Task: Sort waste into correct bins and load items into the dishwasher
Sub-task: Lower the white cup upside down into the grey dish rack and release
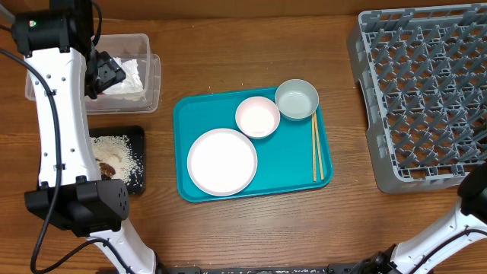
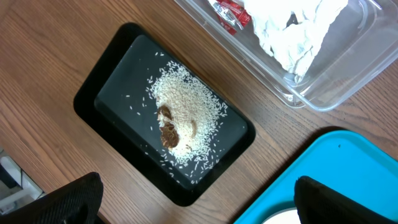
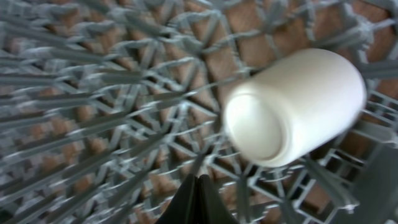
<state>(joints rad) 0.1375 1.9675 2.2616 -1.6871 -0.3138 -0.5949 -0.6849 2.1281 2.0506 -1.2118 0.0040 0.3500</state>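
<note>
Cup [image 3: 292, 106] lies on its side in the dish rack [image 3: 93, 93], which sits right of the teal tray [image 1: 198, 114].

Cup's long axis runs lower-left to upper-right in the right wrist view, with one round end toward the camera; too blurred to tell base from mouth. Right gripper [image 3: 199, 186] is just below it, fingers pressed together, gripping nothing. On the teal tray: chopsticks [image 1: 316, 148] side by side along its right edge, long axis near-to-far; white plate [image 1: 222, 161] near-left, pinkish bowl [image 1: 258, 116] behind it, grey-green bowl [image 1: 296, 100] at the far-right corner. Left of the teal tray: clear tub [image 2: 348, 68] holding napkins [image 2: 292, 31] and red wrapper [image 2: 230, 12]; black tray [image 2: 118, 93] with rice crumbs [image 2: 183, 106] and brown scraps [image 2: 168, 127]. Left gripper [image 2: 199, 186] hangs above those two, spread wide, empty.
</note>
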